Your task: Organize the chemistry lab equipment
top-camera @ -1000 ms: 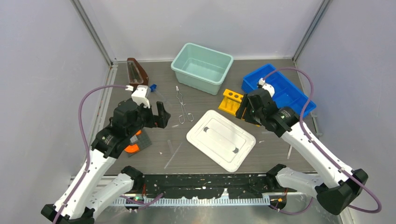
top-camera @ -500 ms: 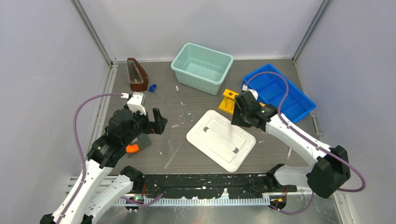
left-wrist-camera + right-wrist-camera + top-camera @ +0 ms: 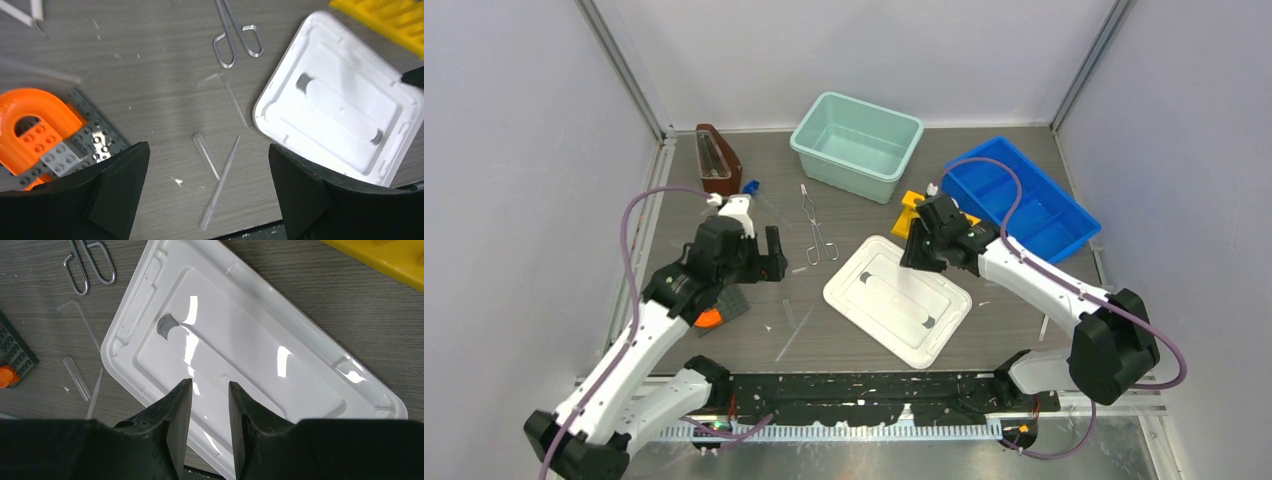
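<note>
While poised just over the flat white plastic lid (image 3: 260, 340), pinching nothing: right gripper (image 3: 209, 385) fingers only narrowly apart. Over at the left gripper (image 3: 207, 150), fingers spread wide above the thin clear glass rods (image 3: 206, 156) on the grey table (image 3: 150, 75) — slim silver wire tongs (image 3: 811, 215) flat beyond them, near the lid.

The white lid (image 3: 240, 355) was smooth, glossy plastic with bright reflections. The tabletop (image 3: 150, 90) showed a matt grey wood grain. The wire tongs (image 3: 236, 36) were bare shiny metal. The thin rods (image 3: 206, 155) looked clear, like glass. The studded grey plate (image 3: 95, 137) was slightly shiny plastic.
</note>
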You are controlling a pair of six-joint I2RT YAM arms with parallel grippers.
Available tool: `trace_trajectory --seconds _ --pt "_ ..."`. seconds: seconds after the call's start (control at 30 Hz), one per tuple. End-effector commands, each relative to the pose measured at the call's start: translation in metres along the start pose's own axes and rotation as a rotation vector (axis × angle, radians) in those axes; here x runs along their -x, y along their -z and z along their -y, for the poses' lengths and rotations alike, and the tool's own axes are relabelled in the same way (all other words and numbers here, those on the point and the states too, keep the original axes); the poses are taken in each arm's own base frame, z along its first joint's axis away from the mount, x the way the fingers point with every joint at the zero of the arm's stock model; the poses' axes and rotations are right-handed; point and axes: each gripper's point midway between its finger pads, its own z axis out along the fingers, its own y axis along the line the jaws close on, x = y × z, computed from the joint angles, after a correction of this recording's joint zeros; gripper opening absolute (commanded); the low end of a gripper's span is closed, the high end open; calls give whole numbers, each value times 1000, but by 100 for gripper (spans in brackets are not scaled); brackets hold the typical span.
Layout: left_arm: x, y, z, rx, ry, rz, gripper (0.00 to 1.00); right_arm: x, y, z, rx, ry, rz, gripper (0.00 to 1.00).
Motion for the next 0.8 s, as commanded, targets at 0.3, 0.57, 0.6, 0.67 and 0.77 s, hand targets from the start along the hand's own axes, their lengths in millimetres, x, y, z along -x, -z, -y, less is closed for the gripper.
trace_trajectory --seconds 0.3,0.57,0.6,0.67,0.77 --pt "-92 -67 5 130 236 -449 49 12 14 -14 133 -9 135 39" --pt "-132 -97 -9 206 242 -544 48 24 28 -37 216 -7 141 38" --pt "-137 -100 -8 200 249 -551 48 20 29 -35 208 -2 124 38" --pt "-144 -106 -7 196 259 -566 47 19 32 -34 206 3 119 38" --pt "-154 -109 -5 186 260 -609 46 13 33 -29 202 -3 119 39"
